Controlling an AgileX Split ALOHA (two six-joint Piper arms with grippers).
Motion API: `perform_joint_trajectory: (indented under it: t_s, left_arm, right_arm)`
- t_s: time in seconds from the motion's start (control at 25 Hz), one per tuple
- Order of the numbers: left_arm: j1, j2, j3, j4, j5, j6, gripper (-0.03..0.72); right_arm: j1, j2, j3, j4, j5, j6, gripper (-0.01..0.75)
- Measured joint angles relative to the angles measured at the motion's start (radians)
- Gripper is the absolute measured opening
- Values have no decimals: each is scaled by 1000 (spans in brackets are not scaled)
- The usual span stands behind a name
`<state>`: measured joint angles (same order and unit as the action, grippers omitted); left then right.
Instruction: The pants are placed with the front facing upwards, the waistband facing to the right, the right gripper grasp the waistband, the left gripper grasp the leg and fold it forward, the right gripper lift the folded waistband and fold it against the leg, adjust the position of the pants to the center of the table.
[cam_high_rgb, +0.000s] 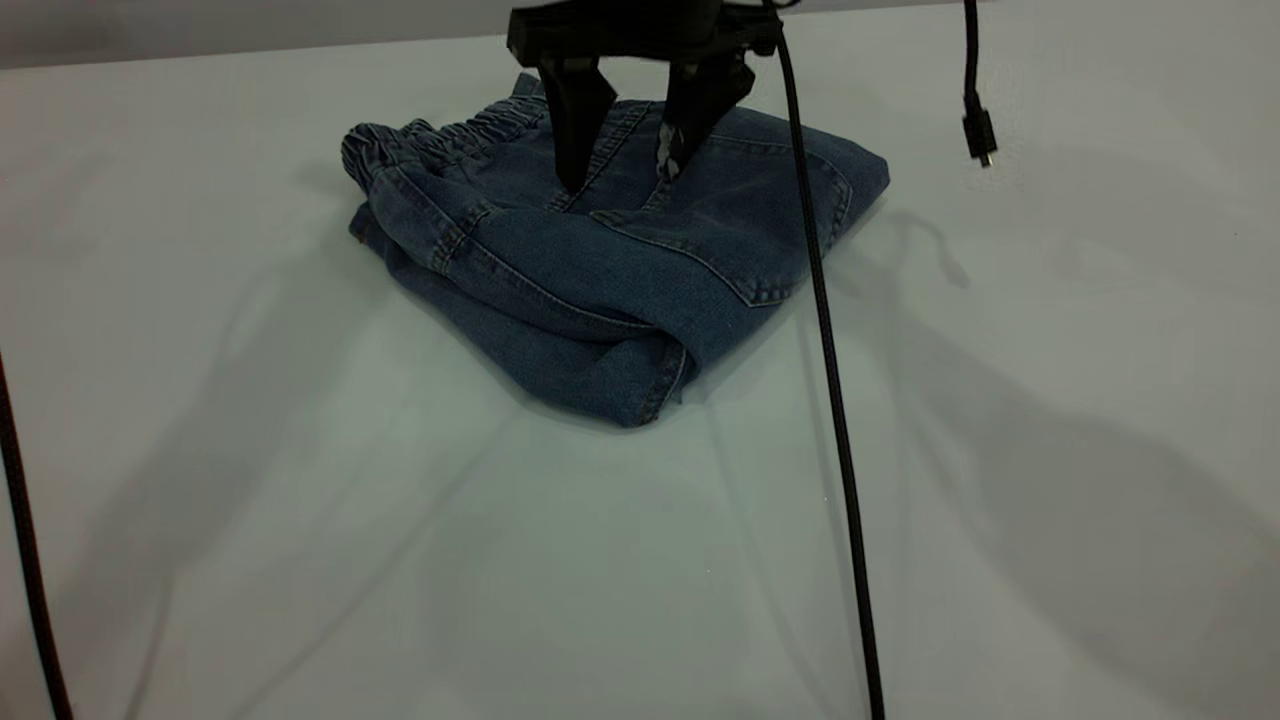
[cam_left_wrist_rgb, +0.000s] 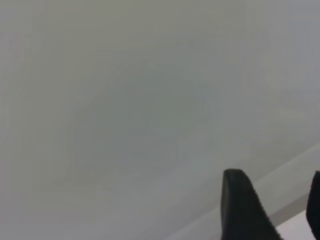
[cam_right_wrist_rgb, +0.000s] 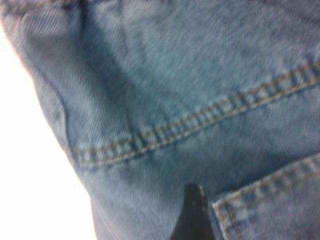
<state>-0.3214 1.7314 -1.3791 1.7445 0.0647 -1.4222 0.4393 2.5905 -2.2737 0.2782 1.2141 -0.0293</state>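
White worktop (cam_high_rgb: 1050, 450) carries the folded pants (cam_high_rgb: 620, 250) toward its far side; right tool (cam_high_rgb: 620, 165) stands open on them. Next, I'd say, sliding them to centre.

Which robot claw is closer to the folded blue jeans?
The right gripper: its open fingers point down onto the folded blue denim pants, seeming to touch them. The left gripper is away from them, seeing only the white table.
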Motion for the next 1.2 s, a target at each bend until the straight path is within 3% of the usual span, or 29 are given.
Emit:
perform_joint_trajectory:
  t_s: [0.32,0.64,0.84,1.2]
  left_arm:
    - [0,0,0,0,-7,0,318]
    - [0,0,0,0,-8,0,318]
    - [0,0,0,0,-8,0,318]
    - [0,0,0,0,-11,0,316]
  right_arm:
    - [0,4,-8,132,-11,153,503]
    - [-23,45,-9,132,-169,548,503]
    - [-24,89,-9,127,-162,736,503]
    - [-21,94,-9,-21,-62,704,501]
